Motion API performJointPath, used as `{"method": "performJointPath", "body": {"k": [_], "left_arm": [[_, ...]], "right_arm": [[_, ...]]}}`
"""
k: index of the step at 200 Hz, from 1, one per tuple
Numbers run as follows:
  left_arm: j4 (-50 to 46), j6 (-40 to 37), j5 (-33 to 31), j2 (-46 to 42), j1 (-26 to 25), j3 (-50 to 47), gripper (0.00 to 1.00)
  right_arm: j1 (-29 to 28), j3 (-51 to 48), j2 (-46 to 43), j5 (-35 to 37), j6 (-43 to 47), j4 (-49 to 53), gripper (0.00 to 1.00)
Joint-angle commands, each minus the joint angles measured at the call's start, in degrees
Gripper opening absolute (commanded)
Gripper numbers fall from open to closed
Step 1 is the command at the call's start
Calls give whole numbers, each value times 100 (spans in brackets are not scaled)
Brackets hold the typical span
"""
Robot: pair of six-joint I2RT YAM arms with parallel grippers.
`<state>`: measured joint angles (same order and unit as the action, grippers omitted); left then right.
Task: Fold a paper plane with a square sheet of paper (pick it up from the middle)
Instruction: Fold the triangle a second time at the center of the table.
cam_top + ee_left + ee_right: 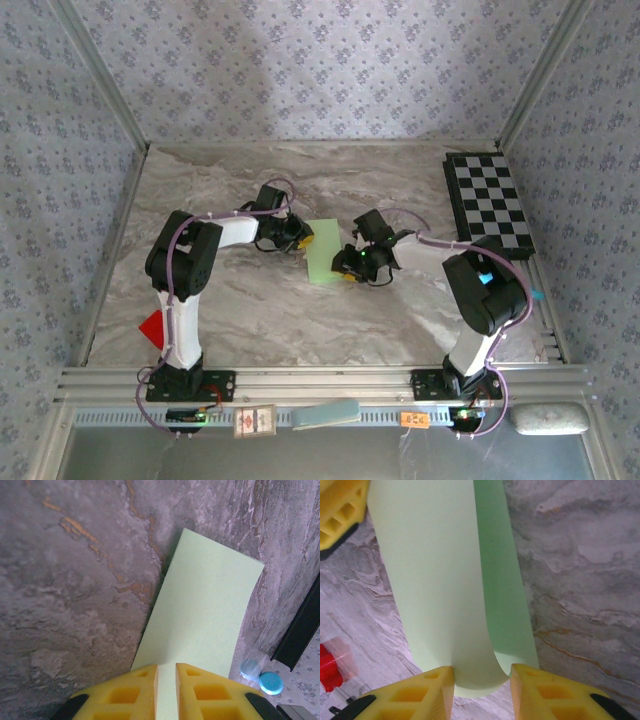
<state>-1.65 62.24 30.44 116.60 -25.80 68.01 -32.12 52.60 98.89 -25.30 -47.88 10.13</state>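
Observation:
The pale green paper (322, 250) lies mid-table, folded over on itself into a narrow rectangle, not a dart shape. My left gripper (300, 238) stands at its far left corner. In the left wrist view its tips (166, 666) rest on the flat paper (210, 610) with a narrow gap between them, nothing pinched. My right gripper (352, 262) is at the paper's near right end. There its jaws (482, 669) stand open around the curled fold of the paper (435, 580), the left finger touching it. The left gripper's yellow finger (337, 510) shows at the far end.
A black-and-white checkerboard (488, 205) lies at the back right; its dark edge (300, 625) and a blue disc (271, 682) are well to the right of the paper. A red piece (152, 328) sits near the left arm's base. A light-blue card (325, 413) rests on the front rail.

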Motion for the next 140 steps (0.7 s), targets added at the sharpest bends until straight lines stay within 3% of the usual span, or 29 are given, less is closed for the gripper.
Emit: {"method": "performJointPath", "body": {"k": [1,69,140], "left_arm": [[-743,32,-310,584,-30,-209,17],[-733,-10,-271,603,-30,-191,17],[-730,-10,-185,654,-30,-130,17]], "right_arm": [[48,-134,-166,-223,-101,-357,38],[274,-360,-8,-773,52,-1569,49],[384,-262,332,-971,3,-1839,50]]}}
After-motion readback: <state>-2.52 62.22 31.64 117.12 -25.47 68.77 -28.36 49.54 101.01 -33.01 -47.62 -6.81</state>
